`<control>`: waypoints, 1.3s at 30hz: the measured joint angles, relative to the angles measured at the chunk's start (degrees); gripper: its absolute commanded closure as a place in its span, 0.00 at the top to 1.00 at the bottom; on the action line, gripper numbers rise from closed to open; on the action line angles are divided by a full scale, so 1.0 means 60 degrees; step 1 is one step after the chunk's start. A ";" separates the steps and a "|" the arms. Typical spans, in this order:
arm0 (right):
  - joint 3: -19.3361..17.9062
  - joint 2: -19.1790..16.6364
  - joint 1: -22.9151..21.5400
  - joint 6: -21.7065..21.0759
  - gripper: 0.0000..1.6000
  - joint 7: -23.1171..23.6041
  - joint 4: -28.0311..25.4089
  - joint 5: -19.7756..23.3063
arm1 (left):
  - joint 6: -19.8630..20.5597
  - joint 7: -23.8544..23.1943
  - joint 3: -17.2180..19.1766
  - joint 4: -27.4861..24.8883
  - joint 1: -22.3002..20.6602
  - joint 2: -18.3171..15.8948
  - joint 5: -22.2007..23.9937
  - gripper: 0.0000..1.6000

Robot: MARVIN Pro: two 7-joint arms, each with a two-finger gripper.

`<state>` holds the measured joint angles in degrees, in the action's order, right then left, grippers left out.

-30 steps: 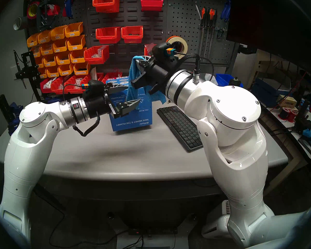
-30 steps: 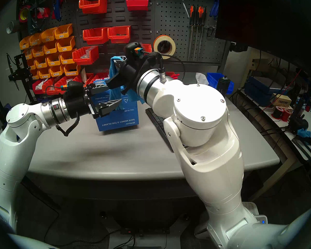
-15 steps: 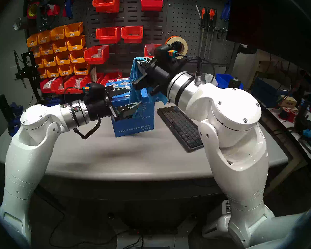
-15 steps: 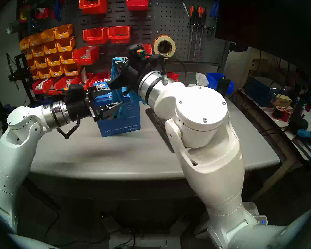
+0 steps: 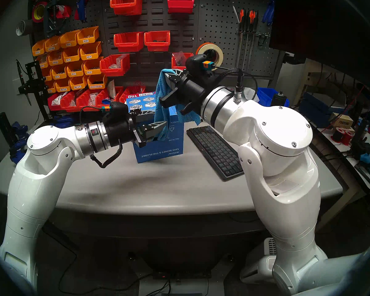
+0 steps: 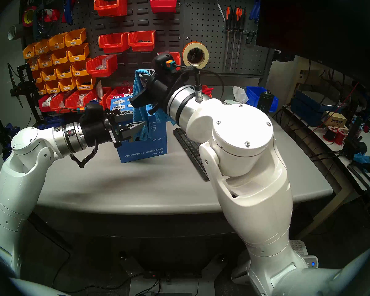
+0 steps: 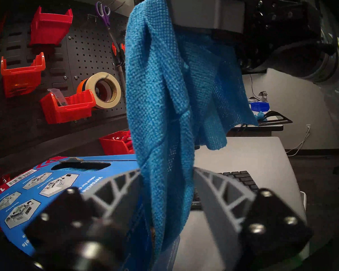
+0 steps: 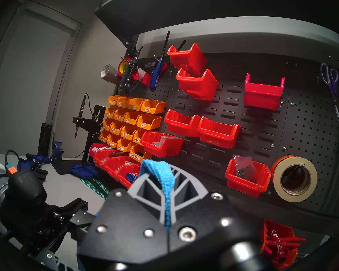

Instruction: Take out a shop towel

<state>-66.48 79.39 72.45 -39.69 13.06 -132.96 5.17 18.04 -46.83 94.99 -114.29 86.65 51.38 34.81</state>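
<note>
**Left gripper closes on the hanging towel**

A moment ago the left gripper (image 5: 156, 120) stood wide, one finger on each side of the shop towel (image 5: 161, 109). Now its fingers are starting to close on the lower part of the cloth, as the left wrist view shows. The right gripper (image 5: 169, 72) is clamped on the top edge of the towel, and a blue strip is pinched between its fingers in the right wrist view.

So the towel now hangs in the air from the right gripper, above and in front of the blue cardboard box (image 5: 158, 148), which stands on the tabletop (image 5: 137, 188) beside the keyboard (image 5: 216, 150). I judge that the towel is already out of the box, and the second grip will probably serve to spread or to hand over the cloth.

The left arm reaches level, forward and towards the right. The right arm reaches forward and to the left, a little upward, higher than the left one.
</note>
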 measured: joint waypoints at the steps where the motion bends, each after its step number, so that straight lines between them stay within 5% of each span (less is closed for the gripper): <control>1: -0.0002 -0.0003 0.0002 0.0002 0.00 0.0004 0.0000 0.0002 | 0.0001 0.0008 -0.0001 0.0004 -0.0002 0.0004 0.0000 0.00; 24: 0.0311 0.0226 -0.0586 0.0211 0.00 0.0302 0.0583 0.0012 | 0.0040 0.0094 0.0006 0.0213 -0.0122 0.0026 0.0025 0.00; 39: -0.0132 0.0162 -0.1083 0.0003 0.00 0.0436 0.0862 -0.0164 | -0.0039 -0.0047 0.0034 0.0173 -0.0203 -0.0072 0.0095 0.00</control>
<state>-67.28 80.36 65.96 -39.67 15.68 -127.78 4.19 17.81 -47.11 95.20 -113.25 85.43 50.95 35.38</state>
